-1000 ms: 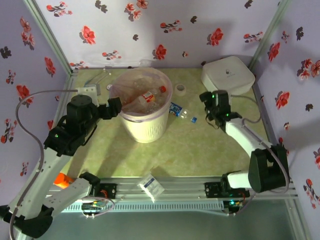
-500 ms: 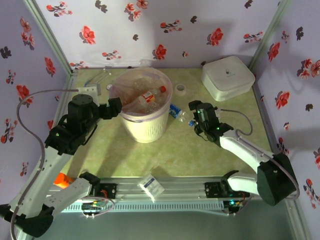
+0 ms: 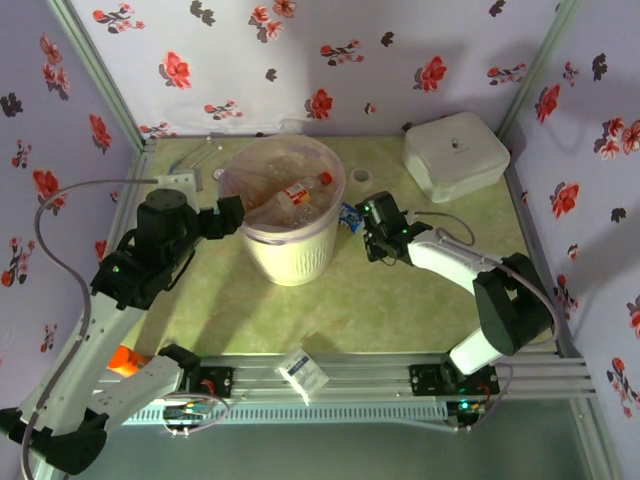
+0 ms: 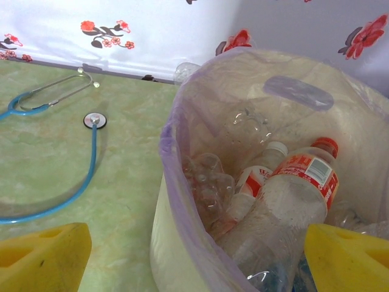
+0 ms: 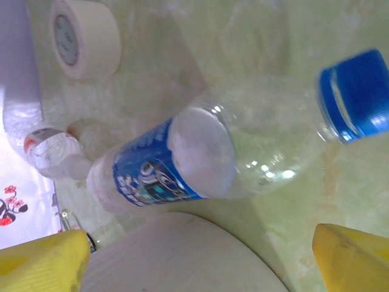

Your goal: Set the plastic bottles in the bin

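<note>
Top external view: the white ribbed bin (image 3: 292, 255) stands mid-table (image 3: 400, 300), with crushed bottles (image 3: 295, 193) heaped inside. The left gripper (image 3: 232, 215) hovers at its 9 o'clock rim, fingers spread. At the bin's 3 o'clock, the right gripper (image 3: 362, 222), fingers spread wide, faces a blue-labelled bottle (image 5: 146, 173) lying on the table near a tape roll (image 5: 82, 36).

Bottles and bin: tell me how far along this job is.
Done: a red-labelled bottle and several clear ones lie in the bin. In hand: the right gripper is open over a blue-labelled bottle lying on the table beside the bin, not yet gripped; the left gripper is open at the bin's rim, empty. Left: that bottle and a clear bottle further back.
</note>
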`<act>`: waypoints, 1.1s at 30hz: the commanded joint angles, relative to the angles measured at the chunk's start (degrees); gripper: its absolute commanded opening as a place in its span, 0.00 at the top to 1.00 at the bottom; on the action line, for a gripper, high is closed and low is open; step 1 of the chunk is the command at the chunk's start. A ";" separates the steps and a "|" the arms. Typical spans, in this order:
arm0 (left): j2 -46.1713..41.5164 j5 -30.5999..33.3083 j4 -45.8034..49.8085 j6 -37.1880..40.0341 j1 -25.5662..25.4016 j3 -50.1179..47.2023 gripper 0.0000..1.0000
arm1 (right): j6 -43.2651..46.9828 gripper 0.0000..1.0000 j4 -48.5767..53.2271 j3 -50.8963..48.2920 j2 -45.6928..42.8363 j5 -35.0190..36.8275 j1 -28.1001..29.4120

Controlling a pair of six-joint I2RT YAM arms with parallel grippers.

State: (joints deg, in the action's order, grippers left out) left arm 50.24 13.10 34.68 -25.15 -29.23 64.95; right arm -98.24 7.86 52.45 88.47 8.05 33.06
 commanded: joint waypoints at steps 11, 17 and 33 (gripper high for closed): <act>0.01 2.67 0.04 2.38 1.28 -0.44 0.08 | -12.14 0.09 -3.90 4.55 10.14 6.50 1.20; -0.16 2.72 0.13 2.39 1.54 -0.52 0.08 | -15.16 0.12 -5.47 3.89 12.40 8.95 0.96; -1.79 2.80 1.57 2.51 1.90 0.00 0.07 | -16.16 0.31 -11.69 -1.21 13.05 9.83 -2.09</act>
State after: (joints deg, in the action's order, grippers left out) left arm 49.71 14.59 35.16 -23.66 -27.94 64.38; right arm -114.26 -4.14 53.23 102.63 15.16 31.94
